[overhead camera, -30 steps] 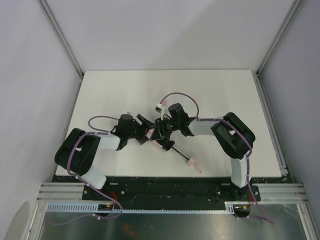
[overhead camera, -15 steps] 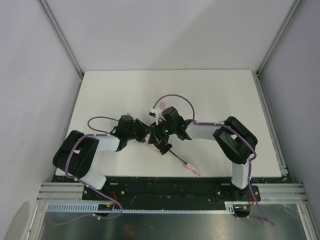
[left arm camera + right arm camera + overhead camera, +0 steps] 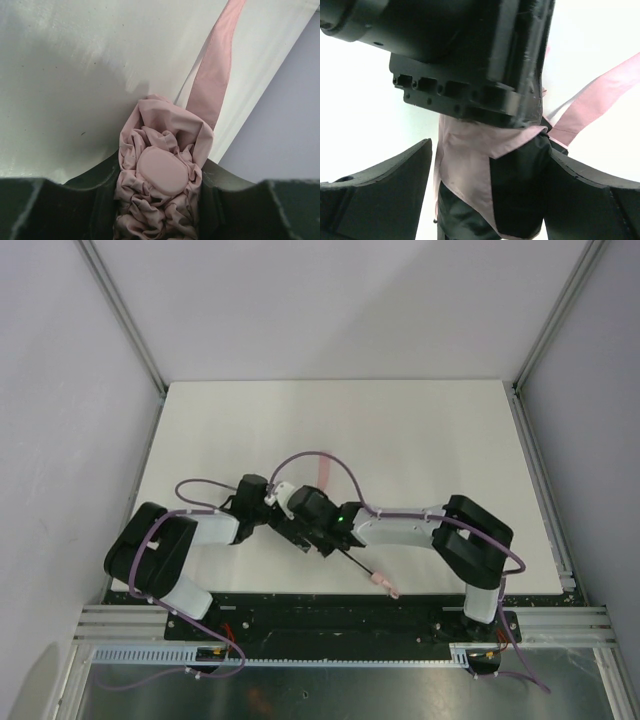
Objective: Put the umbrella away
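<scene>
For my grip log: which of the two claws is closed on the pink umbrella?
The left claw: the bunched pink fabric of the umbrella is pinched between its fingers. The right claw stands wide open, gripping nothing.

Left arm (image 3: 160, 550) & right arm (image 3: 395, 530): blk joints, white links (purple cables (image 3: 318, 453)).

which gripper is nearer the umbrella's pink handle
Right. The right gripper straddles the umbrella by the shaft, toward the handle; the left gripper clamps its far tip.

Bright, even overhead light, soft grey shadow beside the umbrella (image 3: 160, 172), table (image 3: 350, 115) blown out white, close foreground blurred.
</scene>
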Robot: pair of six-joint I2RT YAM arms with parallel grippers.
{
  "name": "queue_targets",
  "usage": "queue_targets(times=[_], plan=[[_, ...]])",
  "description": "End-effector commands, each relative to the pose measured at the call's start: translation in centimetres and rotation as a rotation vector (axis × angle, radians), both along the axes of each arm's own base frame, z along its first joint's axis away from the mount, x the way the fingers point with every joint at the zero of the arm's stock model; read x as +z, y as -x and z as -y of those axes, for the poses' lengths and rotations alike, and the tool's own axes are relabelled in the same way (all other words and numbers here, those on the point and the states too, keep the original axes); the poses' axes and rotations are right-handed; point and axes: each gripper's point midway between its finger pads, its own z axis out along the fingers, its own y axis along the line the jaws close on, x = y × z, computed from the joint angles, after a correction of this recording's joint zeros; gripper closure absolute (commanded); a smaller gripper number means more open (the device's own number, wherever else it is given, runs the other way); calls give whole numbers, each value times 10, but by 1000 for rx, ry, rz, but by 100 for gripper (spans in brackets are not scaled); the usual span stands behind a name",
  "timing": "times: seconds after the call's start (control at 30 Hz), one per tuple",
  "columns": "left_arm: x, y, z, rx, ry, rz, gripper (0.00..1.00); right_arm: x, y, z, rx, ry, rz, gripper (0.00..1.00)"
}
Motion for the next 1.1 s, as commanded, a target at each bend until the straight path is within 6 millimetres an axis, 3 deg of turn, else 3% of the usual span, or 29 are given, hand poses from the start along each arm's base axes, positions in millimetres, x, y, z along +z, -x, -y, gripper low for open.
queue_targets(times=[0.0, 0.13, 0.2, 0.47, 0.53, 0.6, 0.73, 0.8, 0.93, 1.07], plan=[[-11, 6, -6, 12, -57, -85, 100, -4, -20, 4, -45, 178, 195, 19], [-11, 9, -11, 26, -86, -114, 100, -16, -24, 1, -48, 235, 248, 24], [-9, 9, -12, 26, -91, -118, 100, -19, -27, 1, -59, 252, 268, 32], [-5, 8, -11, 24, -77, -123, 100, -33, -41, 7, -99, 241, 234, 89], [-5, 7, -11, 21, -81, -119, 98, -39, -42, 8, -94, 221, 189, 97], [-6, 6, -13, 18, -91, -110, 87, -43, -41, 8, -79, 190, 138, 99], [-7, 5, -16, 1, -114, -83, 46, -45, -36, 3, -28, 108, 32, 100], [-8, 5, -17, -12, -124, -70, 34, -42, -33, 0, -5, 50, -29, 100], [-11, 8, -18, -22, -129, -62, 22, -26, -29, -9, 38, -100, -158, 100], [-12, 8, -17, -32, -133, -41, 20, -4, -26, -14, 82, -229, -269, 100]])
